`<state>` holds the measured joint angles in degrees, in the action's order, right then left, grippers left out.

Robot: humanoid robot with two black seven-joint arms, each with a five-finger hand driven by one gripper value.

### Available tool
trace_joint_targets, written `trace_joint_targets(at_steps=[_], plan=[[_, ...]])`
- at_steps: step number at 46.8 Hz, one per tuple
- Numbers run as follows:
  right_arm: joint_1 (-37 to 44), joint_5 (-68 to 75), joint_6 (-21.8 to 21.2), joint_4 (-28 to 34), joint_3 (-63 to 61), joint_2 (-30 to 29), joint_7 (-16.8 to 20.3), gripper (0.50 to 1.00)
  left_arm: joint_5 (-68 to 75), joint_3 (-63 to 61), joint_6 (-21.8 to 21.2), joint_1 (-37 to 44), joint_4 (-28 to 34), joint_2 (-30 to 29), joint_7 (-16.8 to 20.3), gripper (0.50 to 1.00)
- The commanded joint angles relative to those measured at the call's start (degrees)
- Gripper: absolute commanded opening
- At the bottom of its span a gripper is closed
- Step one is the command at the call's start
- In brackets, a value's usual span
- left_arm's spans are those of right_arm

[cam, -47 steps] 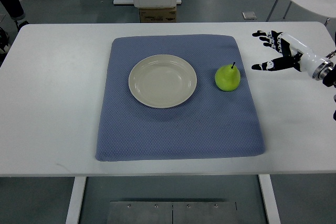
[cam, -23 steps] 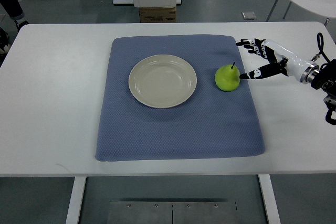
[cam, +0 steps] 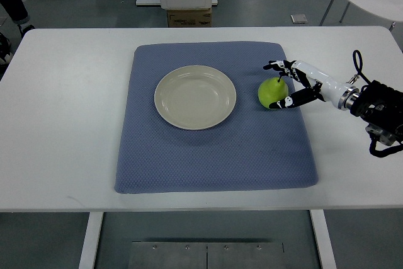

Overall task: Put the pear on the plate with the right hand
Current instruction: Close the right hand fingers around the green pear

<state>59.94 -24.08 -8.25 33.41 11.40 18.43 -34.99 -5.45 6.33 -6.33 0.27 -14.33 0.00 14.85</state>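
One table [cam: 63,124], one blue mat [cam: 214,155], one plate [cam: 195,97], one pear [cam: 272,92]. The pear stands on the mat just right of the plate, apart from its rim, stem up. One right hand [cam: 291,84] is in view, its arm entering from the right edge. Its fingers [cam: 277,65] arch over the top of the pear and the thumb lies against its near right side; the hand is still open around the fruit. The grip is not closed. The pear rests on the mat. The plate holds nothing.
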Motion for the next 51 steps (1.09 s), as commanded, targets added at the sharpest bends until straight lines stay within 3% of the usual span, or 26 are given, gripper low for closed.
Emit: trace_joint_targets(at_steps=[1,7,19,25,30,34,51], plan=[[-0.08,-0.09,0.78,-0.10,0.47,-0.33,-0.01,0.998,0.00,0.00,0.00,0.00,0.00,0.00,0.00,1.000],[0.01,-0.44,3.06,-0.10,1.87,-0.33,-0.01,0.981,0.00,0.00,0.00,0.00,0.00,0.00,0.00,1.000],[0.71,-0.45,7.20,-0.36,6.00,-1.12,-0.01,0.864,0.00,0.00,0.00,0.00,0.00,0.00,0.00,1.000],[0.71,-0.45,7.73,-0.36,6.35,-1.21,-0.01,0.745,0.00,0.00,0.00,0.00,0.00,0.00,0.00,1.000],[0.88,-0.80,7.81,-0.45,7.50,-1.47,-0.01,0.594,0.00,0.00,0.00,0.00,0.00,0.00,0.00,1.000],[1.15,-1.06,8.78,-0.45,7.76,-2.08,-0.01,0.506,0.00,0.00,0.00,0.00,0.00,0.00,0.00,1.000],[1.68,-2.11,10.71,-0.80,8.73,-2.26,-0.01,0.500,0.00,0.00,0.00,0.00,0.00,0.00,0.00,1.000]])
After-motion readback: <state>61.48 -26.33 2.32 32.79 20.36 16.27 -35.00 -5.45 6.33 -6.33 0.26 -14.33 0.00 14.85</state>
